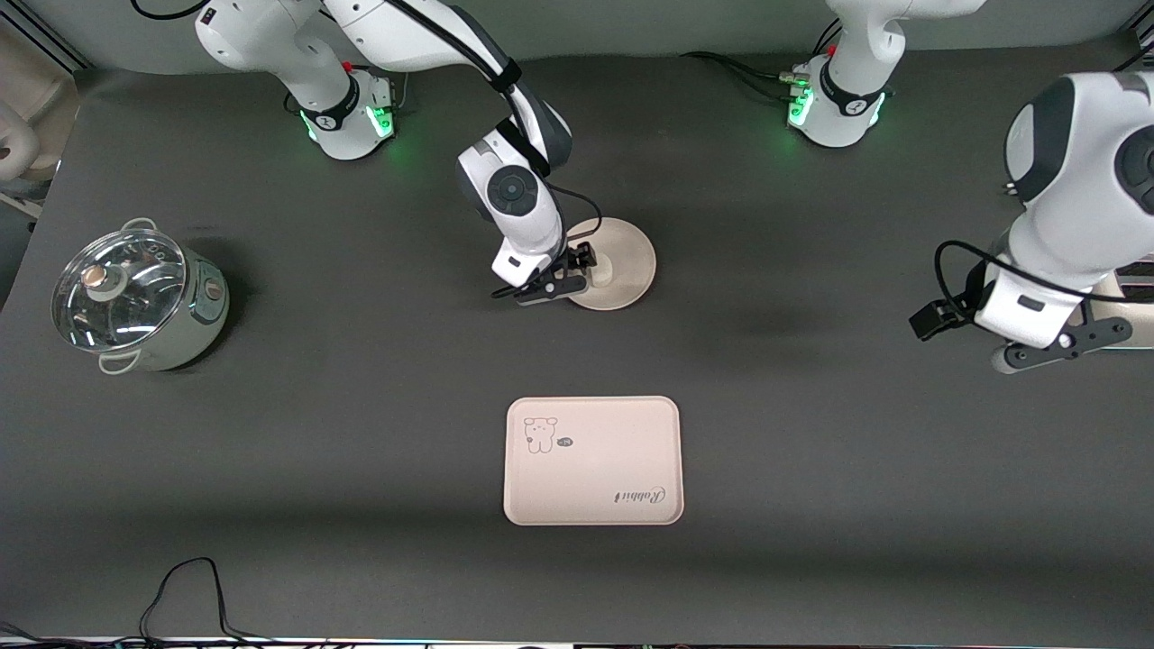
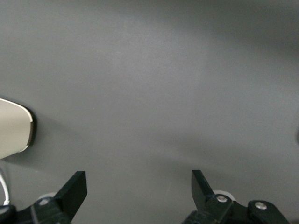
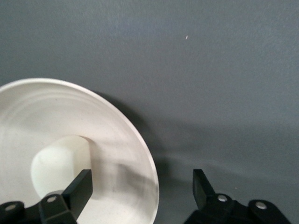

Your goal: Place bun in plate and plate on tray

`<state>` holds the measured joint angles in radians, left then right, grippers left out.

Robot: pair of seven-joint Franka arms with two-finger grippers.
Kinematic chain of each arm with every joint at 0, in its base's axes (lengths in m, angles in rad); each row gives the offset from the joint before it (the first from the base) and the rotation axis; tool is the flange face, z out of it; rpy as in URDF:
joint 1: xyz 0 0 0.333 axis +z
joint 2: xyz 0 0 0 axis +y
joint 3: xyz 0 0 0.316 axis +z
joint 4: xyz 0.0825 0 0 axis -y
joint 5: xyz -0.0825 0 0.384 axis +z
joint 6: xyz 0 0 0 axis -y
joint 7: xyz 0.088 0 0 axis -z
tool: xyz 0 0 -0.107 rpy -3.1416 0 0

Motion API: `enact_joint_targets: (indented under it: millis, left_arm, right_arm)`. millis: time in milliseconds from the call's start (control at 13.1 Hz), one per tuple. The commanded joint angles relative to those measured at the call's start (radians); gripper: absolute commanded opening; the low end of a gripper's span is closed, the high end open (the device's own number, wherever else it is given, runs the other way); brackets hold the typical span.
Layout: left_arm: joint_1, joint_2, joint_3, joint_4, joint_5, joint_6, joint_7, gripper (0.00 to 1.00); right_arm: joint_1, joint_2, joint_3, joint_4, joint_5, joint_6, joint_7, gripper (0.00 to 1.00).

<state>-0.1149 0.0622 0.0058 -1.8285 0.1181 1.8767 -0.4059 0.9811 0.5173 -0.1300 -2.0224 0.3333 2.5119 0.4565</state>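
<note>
The round cream plate (image 1: 631, 257) lies on the dark table, farther from the front camera than the tray (image 1: 592, 461). The off-white bun (image 1: 599, 268) sits in the plate; it also shows in the right wrist view (image 3: 53, 168) on the plate (image 3: 70, 112). My right gripper (image 1: 566, 275) is open and low at the plate's edge, one finger over the dish beside the bun and one outside the rim (image 3: 142, 184). My left gripper (image 1: 1068, 347) is open and empty (image 2: 139, 186), moving over the left arm's end of the table.
A pale green pot with a glass lid (image 1: 135, 297) stands toward the right arm's end. A cream object (image 1: 1131, 311) lies beside my left gripper at the table's edge; it also shows in the left wrist view (image 2: 14, 130). A black cable (image 1: 189, 586) lies near the front edge.
</note>
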Motion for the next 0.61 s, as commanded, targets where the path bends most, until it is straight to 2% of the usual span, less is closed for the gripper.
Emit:
enact_joint_targets:
  millis: [0,76,152,457,533]
  left_arm:
    - [-0.028,-0.07,0.029,-0.028,-0.014,-0.043,0.019,1.0]
    - [-0.026,-0.087,0.029,-0.025,-0.014,-0.071,0.031,1.0]
    - [-0.026,-0.099,0.029,-0.023,-0.014,-0.077,0.085,1.0]
    - [-0.038,-0.096,0.036,-0.015,-0.063,-0.032,0.171,1.0]
    - [-0.064,-0.088,0.063,-0.015,-0.069,-0.012,0.186,1.0]
  right_arm:
    - [0.018,0.01,-0.01,-0.006,0.024,0.004,-0.035,0.75]
    - [0.016,0.012,-0.01,-0.004,0.024,-0.01,-0.035,0.34]
    - [0.013,0.012,-0.01,-0.002,0.024,-0.027,-0.036,0.0]
    - [-0.008,-0.003,-0.019,0.005,0.026,-0.084,-0.048,0.0]
    - [-0.027,-0.008,-0.019,0.007,0.027,-0.091,-0.048,0.0]
